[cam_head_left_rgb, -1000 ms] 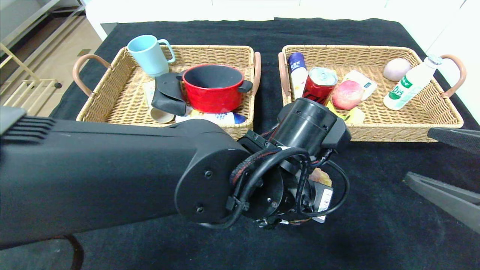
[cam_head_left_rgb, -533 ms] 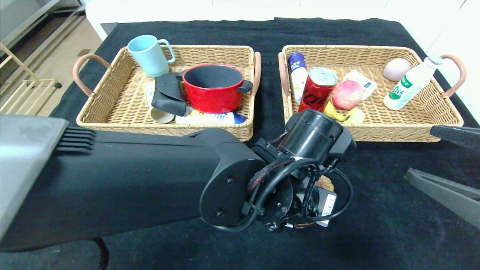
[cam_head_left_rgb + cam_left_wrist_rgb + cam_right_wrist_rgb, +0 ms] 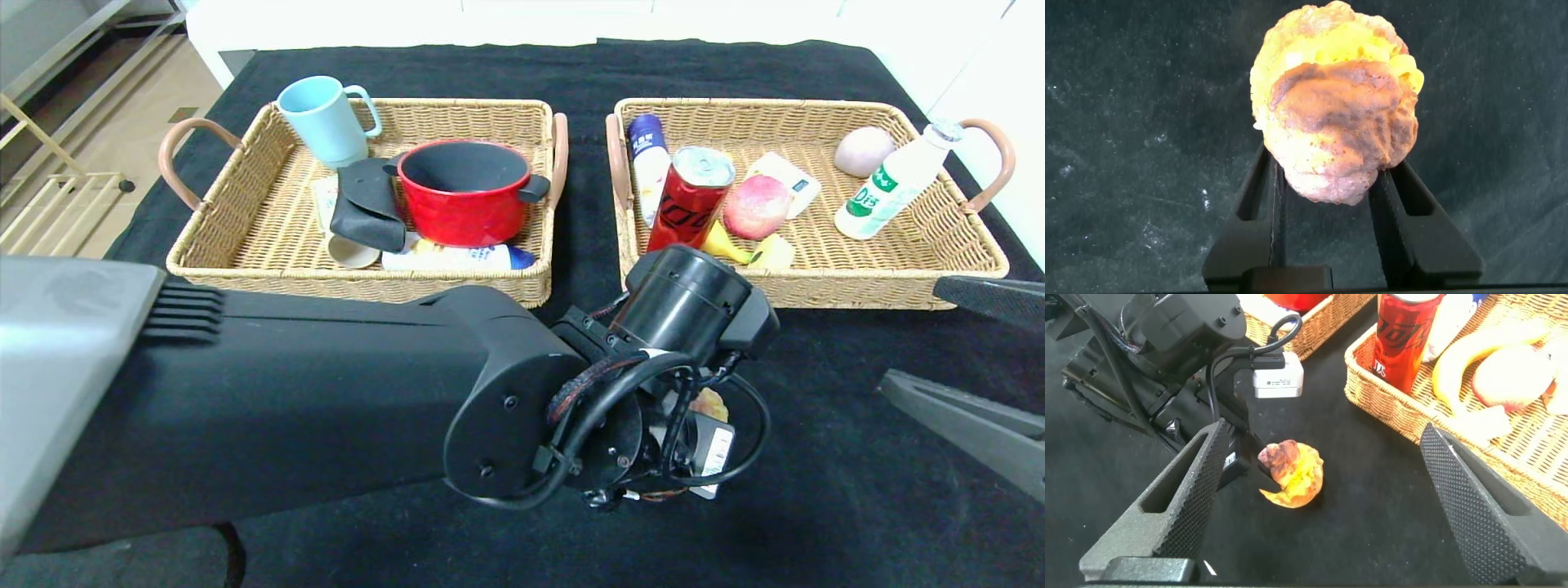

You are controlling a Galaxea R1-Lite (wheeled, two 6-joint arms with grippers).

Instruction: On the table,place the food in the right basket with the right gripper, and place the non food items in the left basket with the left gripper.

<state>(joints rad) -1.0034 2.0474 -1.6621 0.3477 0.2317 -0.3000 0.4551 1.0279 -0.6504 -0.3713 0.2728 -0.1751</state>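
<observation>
Bench, draped in black cloth, is occupied by two wicker baskets: the left basket is filled with a red pot, a blue mug and other goods, the right basket with a red can, an apple and a bottle. In front of the right basket, a yellow-brown pastry is clamped by the left gripper on the cloth. The right gripper is held wide apart near the pastry
</observation>
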